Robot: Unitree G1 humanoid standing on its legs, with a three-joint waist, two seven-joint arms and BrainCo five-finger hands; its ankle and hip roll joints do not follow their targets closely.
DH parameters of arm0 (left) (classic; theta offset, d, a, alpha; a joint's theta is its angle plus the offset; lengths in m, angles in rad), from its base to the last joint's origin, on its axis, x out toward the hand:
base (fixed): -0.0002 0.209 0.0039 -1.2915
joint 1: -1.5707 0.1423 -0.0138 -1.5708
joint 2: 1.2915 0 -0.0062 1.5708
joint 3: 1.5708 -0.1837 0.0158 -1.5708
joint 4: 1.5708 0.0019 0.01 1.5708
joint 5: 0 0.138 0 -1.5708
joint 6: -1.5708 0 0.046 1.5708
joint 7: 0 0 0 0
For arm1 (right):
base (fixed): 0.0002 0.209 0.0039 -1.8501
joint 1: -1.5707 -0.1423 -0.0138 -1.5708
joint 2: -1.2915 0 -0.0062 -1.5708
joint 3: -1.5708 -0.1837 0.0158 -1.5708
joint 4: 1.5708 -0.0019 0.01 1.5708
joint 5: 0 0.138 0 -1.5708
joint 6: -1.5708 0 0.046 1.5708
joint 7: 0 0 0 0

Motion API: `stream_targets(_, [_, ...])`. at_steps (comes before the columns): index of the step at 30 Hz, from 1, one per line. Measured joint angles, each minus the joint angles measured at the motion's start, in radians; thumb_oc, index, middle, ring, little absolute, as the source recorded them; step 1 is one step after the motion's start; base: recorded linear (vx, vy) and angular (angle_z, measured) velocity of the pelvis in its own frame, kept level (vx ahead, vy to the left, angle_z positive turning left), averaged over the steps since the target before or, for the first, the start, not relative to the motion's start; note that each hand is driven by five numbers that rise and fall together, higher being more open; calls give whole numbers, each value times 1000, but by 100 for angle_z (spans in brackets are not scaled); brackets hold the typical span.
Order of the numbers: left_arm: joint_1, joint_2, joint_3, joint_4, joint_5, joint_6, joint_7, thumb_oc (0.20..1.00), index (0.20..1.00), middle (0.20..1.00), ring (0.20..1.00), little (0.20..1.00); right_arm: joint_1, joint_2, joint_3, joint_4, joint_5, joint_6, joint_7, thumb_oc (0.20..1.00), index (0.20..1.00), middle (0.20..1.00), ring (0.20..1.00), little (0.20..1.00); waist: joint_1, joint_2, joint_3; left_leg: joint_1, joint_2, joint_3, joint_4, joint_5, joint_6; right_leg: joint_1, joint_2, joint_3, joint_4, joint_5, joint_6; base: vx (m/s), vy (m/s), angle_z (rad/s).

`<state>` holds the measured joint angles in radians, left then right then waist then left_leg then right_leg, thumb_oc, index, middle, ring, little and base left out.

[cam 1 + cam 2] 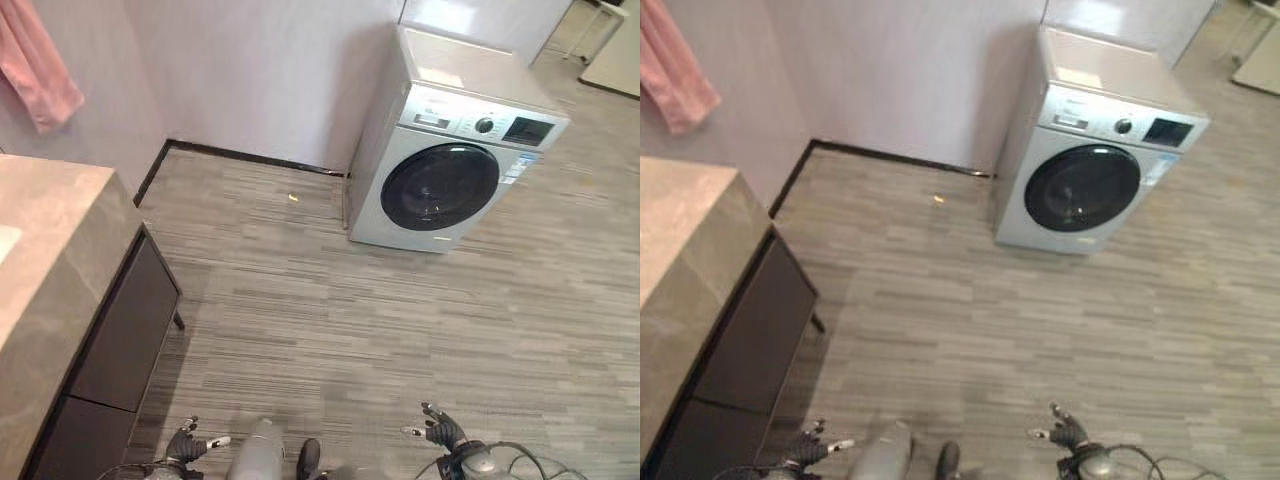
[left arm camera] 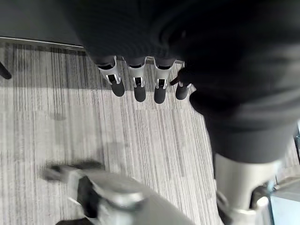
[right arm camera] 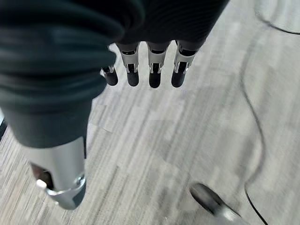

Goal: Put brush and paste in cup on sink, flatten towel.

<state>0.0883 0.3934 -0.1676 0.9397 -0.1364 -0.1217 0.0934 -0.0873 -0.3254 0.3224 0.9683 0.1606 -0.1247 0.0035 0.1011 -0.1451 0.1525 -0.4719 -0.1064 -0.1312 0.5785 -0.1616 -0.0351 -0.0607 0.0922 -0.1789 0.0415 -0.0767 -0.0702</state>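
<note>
Pink towel hangs far left: soft, limp, best taken by an edge. Left hand and right hand hang relaxed, empty.

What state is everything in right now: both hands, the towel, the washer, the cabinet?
Left hand: open, fingers straight, holding nothing, hanging over the floor.
Right hand: open, fingers straight, holding nothing.
Pink towel: hanging on the wall, bunched, not flattened.
Washing machine: door shut.
Cabinet under the counter: fronts shut.

Pink towel hanging bunched on wall above grey sink counter
</note>
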Motion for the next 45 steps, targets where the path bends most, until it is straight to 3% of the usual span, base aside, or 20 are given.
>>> stream_targets(3, [-7, -34, 39, 22, 32, -8, 5, 1000, 1000, 1000, 1000, 1000, -47, -1, -5, 34, -19, 2, -1, 1000, 1000, 1000, 1000, 1000, 35, 27, 24, 46, -34, 113, -478, 81, 56, 103, 2, 33, -108, -1, 40, 452, 126, -28])
stream_targets(5, [-8, -40, 39, 58, 42, -7, 8, 1000, 1000, 1000, 1000, 1000, -49, -1, 11, 38, -32, 1, -2, 1000, 1000, 1000, 1000, 1000, 61, 64, 28, 35, -14, 114, -600, 135, 30, 159, 42, 47, -125, -31, 62, 408, 154, -35])
stream_targets(7, [49, -25, 47, 53, 49, -5, 14, 1000, 1000, 1000, 1000, 1000, -30, 22, 36, 48, -60, 0, 4, 1000, 1000, 1000, 1000, 1000, 91, 60, 25, 43, -22, 30, -491, 206, 110, 238, 70, 88, -74, -66, 64, 420, 225, -60])
stream_targets(8, [75, -25, 46, 52, 50, -4, 15, 1000, 1000, 1000, 1000, 1000, -5, 25, 36, 36, -60, -2, 5, 1000, 1000, 1000, 1000, 1000, 96, 60, 6, 82, -5, 34, -461, 203, 118, 267, 86, 88, -55, -72, 73, 211, 155, -55])
stream_targets(11, [76, -9, 68, 49, 58, -4, 13, 1000, 1000, 1000, 1000, 1000, 38, 68, 32, 34, -60, -5, 4, 1000, 1000, 1000, 1000, 1000, 103, -39, -28, 158, -4, 36, -478, 295, 152, 224, 51, 75, 164, -138, 156, 235, 239, -31])
stream_targets(15, [0, -11, 66, 41, 68, -7, 12, 1000, 1000, 1000, 1000, 1000, 63, 76, 6, 2, -58, -4, 1, 1000, 1000, 1000, 1000, 1000, 74, -53, -33, 269, -20, 33, -450, 199, 193, 82, -47, 3, 552, -134, 216, 242, 293, -4])
stream_targets(18, [-60, 1, -7, 30, 107, -8, 18, 1000, 1000, 1000, 1000, 1000, 71, 80, 16, -31, -58, -5, 3, 1000, 1000, 1000, 1000, 1000, 48, -15, -19, 336, -37, -23, -383, 124, 195, -72, -128, -3, 816, -75, 230, 185, 210, 48])
stream_targets(19, [-58, -4, -8, 25, 117, -8, 21, 1000, 1000, 1000, 1000, 1000, 70, 78, 28, -33, -58, -5, 3, 1000, 1000, 1000, 1000, 1000, 54, 0, -22, 347, -32, -41, -376, 114, 199, -103, -128, -2, 800, -78, 231, 241, 150, 45])
stream_targets(23, [-56, -4, -2, 63, 125, -1, 22, 1000, 1000, 1000, 1000, 1000, 60, 61, 46, -77, -59, -7, 5, 1000, 1000, 1000, 1000, 1000, 48, 37, -7, 383, -21, -110, -393, 88, 189, -187, -131, -22, 673, -108, 198, 157, -1, 31])
stream_targets(25, [-48, -4, -1, 99, 144, -1, 39, 1000, 1000, 1000, 1000, 1000, 56, 47, 56, -97, -59, -10, 5, 1000, 1000, 1000, 1000, 1000, 52, 38, -8, 426, -24, -140, -407, 65, 150, -222, -139, -74, 356, -89, 202, 237, -39, 39])
stream_targets(28, [-62, -8, -4, 141, 147, -1, 42, 1000, 1000, 1000, 1000, 1000, 50, 47, 60, -86, -59, -9, 5, 1000, 1000, 1000, 1000, 1000, 44, 22, -3, 460, -30, -221, -414, 48, 131, -304, -114, 40, 117, 52, 205, 285, -81, 76])
stream_targets(30, [-59, -9, -6, 141, 147, -3, 43, 1000, 1000, 1000, 1000, 1000, 57, 46, 58, -82, -59, -9, 4, 1000, 1000, 1000, 1000, 1000, 42, 18, -3, 493, -32, -286, -410, 34, 111, -301, -82, 116, 53, 84, 208, 279, -142, 102])
stream_targets(33, [-50, -20, -13, 145, 149, -8, 44, 1000, 1000, 1000, 1000, 1000, 88, 45, 56, -81, -59, -10, 6, 1000, 1000, 1000, 1000, 1000, 29, 1, -13, 548, -49, -380, -416, 14, 86, -213, -41, 56, 19, 150, 120, 370, -262, 171])
stream_targets(34, [-10, -10, -11, 146, 148, -8, 51, 1000, 1000, 1000, 1000, 1000, 94, 44, 56, -87, -59, -11, 7, 1000, 1000, 1000, 1000, 1000, 35, -40, -41, 542, -80, -382, -419, 3, 69, -176, -42, 2, 2, 231, 42, 195, -168, 79])
stream_targets(35, [1, -14, -10, 159, 147, -7, 53, 1000, 1000, 1000, 1000, 1000, 90, 39, 55, -81, -58, -12, 7, 1000, 1000, 1000, 1000, 1000, 50, -55, -54, 542, -86, -381, -418, -11, 64, -157, -43, -10, -23, 204, -17, 304, -219, 52])
stream_targets(37, [16, -30, -9, 177, 148, -8, 52, 1000, 1000, 1000, 1000, 1000, 61, 32, 46, -84, -55, -23, 3, 1000, 1000, 1000, 1000, 1000, 46, -40, -54, 464, -101, -407, -288, -76, 49, -143, -46, -21, -67, 199, -33, 244, -156, 35])
stream_targets(40, [4, -42, -10, 183, 147, -6, 56, 1000, 1000, 1000, 1000, 1000, 55, 31, 53, -86, -54, -22, 5, 1000, 1000, 1000, 1000, 1000, 48, -17, -57, 474, -38, -411, -268, -126, -13, -104, -19, -62, -69, 156, -44, 209, -127, 49])
stream_targets(43, [-25, -57, -53, 138, 147, -6, 57, 1000, 1000, 1000, 1000, 1000, 42, 10, 60, -107, -48, -28, 3, 1000, 1000, 1000, 1000, 1000, 52, 4, -56, 386, -76, -266, -68, -75, -93, -39, -41, -107, -105, 130, -16, 134, -43, 78])
stream_targets(44, [-50, -58, -55, 115, 146, -5, 56, 1000, 1000, 1000, 1000, 1000, 32, -5, 54, -101, -48, -28, -1, 1000, 1000, 1000, 1000, 1000, 55, 6, -52, 235, -98, -140, 149, -11, -138, -36, -71, -109, -117, 103, -20, 206, 66, 66])
stream_targets(45, [-100, -56, -52, 87, 144, -7, 58, 1000, 1000, 1000, 1000, 1000, 19, -14, 51, -84, -48, -23, -1, 1000, 1000, 1000, 1000, 1000, 63, 18, -11, 94, -53, -8, 187, -55, -24, -18, -94, -130, -130, 91, -29, 217, 130, 101])
